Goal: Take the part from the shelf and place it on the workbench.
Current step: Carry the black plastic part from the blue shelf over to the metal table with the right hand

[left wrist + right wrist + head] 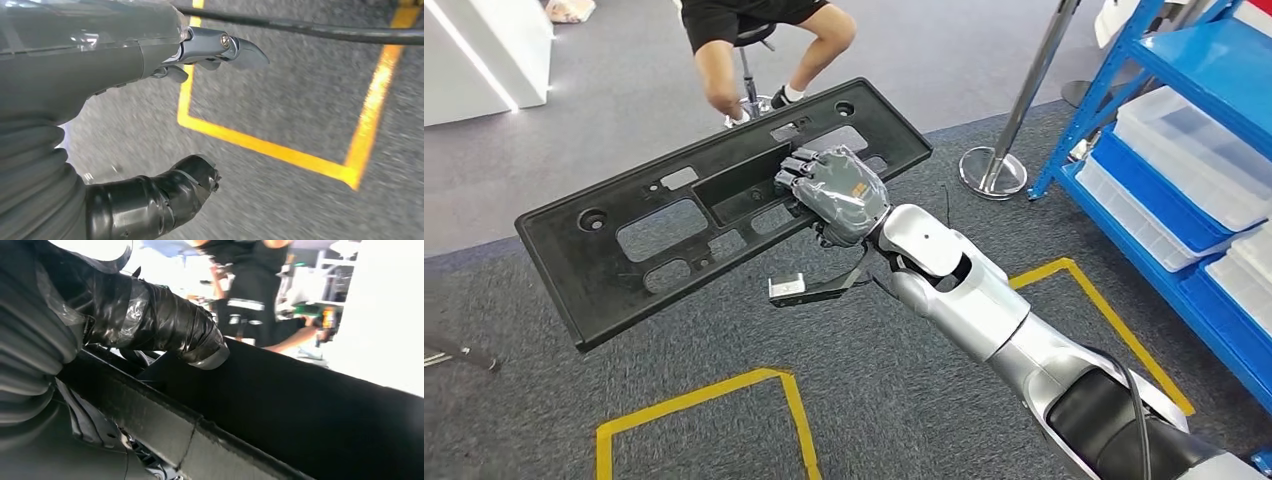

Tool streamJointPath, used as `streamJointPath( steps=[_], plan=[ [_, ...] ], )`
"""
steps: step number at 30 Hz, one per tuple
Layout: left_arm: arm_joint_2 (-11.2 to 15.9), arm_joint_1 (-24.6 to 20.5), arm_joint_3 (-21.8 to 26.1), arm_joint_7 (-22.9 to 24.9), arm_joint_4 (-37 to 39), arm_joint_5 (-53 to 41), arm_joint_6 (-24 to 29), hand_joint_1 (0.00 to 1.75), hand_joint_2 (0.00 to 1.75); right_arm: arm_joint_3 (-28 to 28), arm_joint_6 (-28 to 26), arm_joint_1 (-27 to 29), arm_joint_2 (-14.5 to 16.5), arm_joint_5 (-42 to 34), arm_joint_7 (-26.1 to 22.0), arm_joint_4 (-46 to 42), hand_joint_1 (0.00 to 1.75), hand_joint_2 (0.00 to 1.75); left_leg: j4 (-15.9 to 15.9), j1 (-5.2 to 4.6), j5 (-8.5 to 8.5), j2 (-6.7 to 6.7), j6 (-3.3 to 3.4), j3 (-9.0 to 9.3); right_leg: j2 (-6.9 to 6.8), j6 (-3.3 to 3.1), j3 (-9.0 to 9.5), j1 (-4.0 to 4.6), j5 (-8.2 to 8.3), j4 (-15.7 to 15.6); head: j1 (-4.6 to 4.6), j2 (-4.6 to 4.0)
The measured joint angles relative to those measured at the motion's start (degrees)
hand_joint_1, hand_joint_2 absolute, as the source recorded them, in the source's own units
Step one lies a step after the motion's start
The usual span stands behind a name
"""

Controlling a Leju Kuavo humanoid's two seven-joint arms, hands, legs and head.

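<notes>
My right hand [836, 192] grips the long flat black plastic part [674, 215] w/ cut-outs near its middle, fingers hooked into the central cut-out, so it balances mid-air above the grey carpet [904, 380] and its yellow tape lines [694, 400], off the blue metal shelf [1214, 60]. Workbench isn't seen yet. My left hand [150, 65] hangs over the floor, holds nothing, fingers apart. No readable writing or labels anywhere.

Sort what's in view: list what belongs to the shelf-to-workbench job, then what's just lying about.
Belongs to the job:
- black part, held off the floor
- right hand, gripping the part
- blue shelf

Just there:
- left hand, holding nothing
- yellow floor tape
- stanchion base
- seated person
- clear bins on the shelf
</notes>
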Motion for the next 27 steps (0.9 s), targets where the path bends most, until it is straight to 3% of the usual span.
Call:
streamJointPath(
  steps=[1,3,5,7,9,10,11,12,13,14,16,18,20,21,23,25,27],
  plan=[
    [-0.1,-0.1,0.0,0.0,0.0,0.0,0.0,0.00,1.75,0.0,0.0,-0.1,0.0,0.0,0.0,-0.1,1.75,1.75,-4.1,-0.09,-0.94,1.14,-0.31,3.14,-0.74,0.46,-0.80,-0.18,0.13,0.8,0.03,0.00],
    [-0.2,-0.2,0.0,0.0,0.0,0.0,0.0,0.00,1.75,-0.1,0.0,-0.1,-0.1,0.0,0.0,-0.1,1.75,1.75,-9.2,-0.95,-3.38,2.43,0.19,6.52,-2.22,1.35,-1.72,-0.45,0.39,2.0,0.09,0.00],
    [0.2,-0.1,0.0,0.0,0.2,0.0,0.2,0.00,1.75,-0.1,0.0,0.2,-0.2,0.0,0.0,-0.1,1.75,1.75,-9.6,-1.57,-3.36,1.34,1.92,5.90,-3.03,2.20,-1.96,-1.03,0.55,2.5,0.16,0.00],
    [0.7,-0.3,0.0,0.0,0.3,-0.1,0.2,0.00,1.75,0.0,0.0,0.6,-0.2,0.0,0.0,-0.1,1.75,1.75,-9.6,-1.80,-2.44,0.15,3.63,4.95,-0.31,2.54,-2.75,-1.60,-1.99,4.5,0.19,0.00],
    [0.7,-0.5,0.0,0.1,0.4,0.0,0.1,0.00,1.75,0.0,0.0,0.8,-0.3,0.0,0.0,0.0,1.75,1.75,-9.7,-2.21,-1.31,-1.07,5.03,3.68,3.81,2.19,-4.79,-1.43,-7.37,10.8,0.19,0.00],
    [0.7,-0.5,0.0,0.1,0.4,0.2,0.0,0.00,1.75,0.0,0.0,0.9,-0.4,0.0,0.0,0.1,1.75,1.75,-9.7,-2.54,-0.77,-1.80,5.45,2.97,4.87,1.85,-5.91,-1.08,-9.70,14.7,0.19,0.00],
    [0.6,-0.5,0.0,0.0,0.4,0.5,-0.2,0.00,1.75,0.0,0.0,1.0,-0.5,0.0,0.0,0.1,1.75,1.75,-9.6,-2.88,-0.27,-2.65,5.70,2.29,5.31,1.47,-6.54,-0.64,-10.97,17.6,0.18,0.00],
    [0.5,-0.5,0.0,0.0,0.4,0.9,-0.5,0.00,1.75,0.0,0.0,1.1,-0.6,0.0,0.0,0.1,1.75,1.75,-9.5,-3.20,0.15,-3.59,5.86,1.65,5.52,0.95,-6.32,-0.17,-11.06,18.8,0.18,0.00],
    [0.4,-0.5,0.0,0.0,0.4,1.7,-1.1,0.00,1.75,0.0,0.0,1.2,-0.7,0.0,-0.1,0.1,1.75,1.75,-9.5,-3.46,0.51,-4.57,5.97,1.08,5.76,0.28,-4.99,0.32,-10.07,17.6,0.17,0.00],
    [0.4,-0.4,0.0,0.0,0.4,3.0,-1.8,0.00,1.75,-0.1,0.0,1.2,-0.8,0.0,-0.1,0.1,1.75,1.75,-9.4,-3.62,0.82,-5.52,6.03,0.64,6.28,-0.49,-2.74,0.82,-8.43,14.4,0.17,0.00],
    [0.5,-0.4,0.0,0.0,0.4,6.3,-3.2,0.00,1.75,-0.2,0.0,1.1,-0.9,-0.1,-0.2,0.1,1.75,1.75,-9.4,-3.73,1.43,-6.98,5.92,-0.03,8.76,-1.93,1.94,1.41,-6.25,6.6,0.14,0.00],
    [1.0,-0.1,0.0,0.0,0.5,8.7,-3.3,0.00,1.75,-0.4,0.1,1.0,-1.2,-0.2,-0.3,0.0,1.75,1.75,-9.8,-3.40,2.31,-8.22,5.41,-0.41,10.32,-2.27,4.00,1.54,-5.81,2.7,0.17,0.00],
    [1.5,0.5,0.0,0.0,0.6,9.5,-3.0,0.00,1.75,-0.5,0.2,1.0,-1.3,-0.2,-0.3,-0.1,1.75,1.75,-10.7,-3.12,3.20,-9.52,4.76,-0.57,9.28,-2.10,4.45,1.48,-4.97,1.4,0.26,0.00],
    [1.8,0.8,0.0,0.0,0.6,9.8,-3.0,0.00,1.75,-0.5,0.2,1.0,-1.3,-0.2,-0.3,-0.2,1.75,1.75,-10.7,-3.25,3.08,-9.05,4.51,-0.80,8.47,-2.16,4.69,1.39,-4.44,0.6,0.24,0.00],
    [2.2,0.9,0.0,0.0,0.6,10.2,-3.1,0.00,1.75,-0.6,0.4,1.0,-1.4,-0.3,-0.3,-0.3,1.75,1.75,-7.8,-3.55,0.94,-6.16,4.04,-2.36,6.67,-2.33,5.18,1.15,-3.64,-1.0,0.25,0.00],
    [2.3,0.9,0.0,0.0,0.6,10.4,-3.3,0.00,1.75,-0.6,0.5,1.1,-1.5,-0.3,-0.4,-0.4,1.75,1.75,-0.6,-3.27,-2.54,-3.26,3.41,-5.44,5.06,-2.36,5.08,1.17,-3.43,-1.2,0.24,0.00],
    [2.3,1.2,0.0,0.0,0.6,10.4,-3.4,0.00,1.75,-0.6,0.7,1.5,-1.5,-0.3,-0.4,-0.4,1.75,1.75,4.3,-2.67,-3.65,-2.39,2.74,-7.50,3.42,-2.16,4.86,1.08,-3.62,-0.9,0.23,0.00]
  ],
)
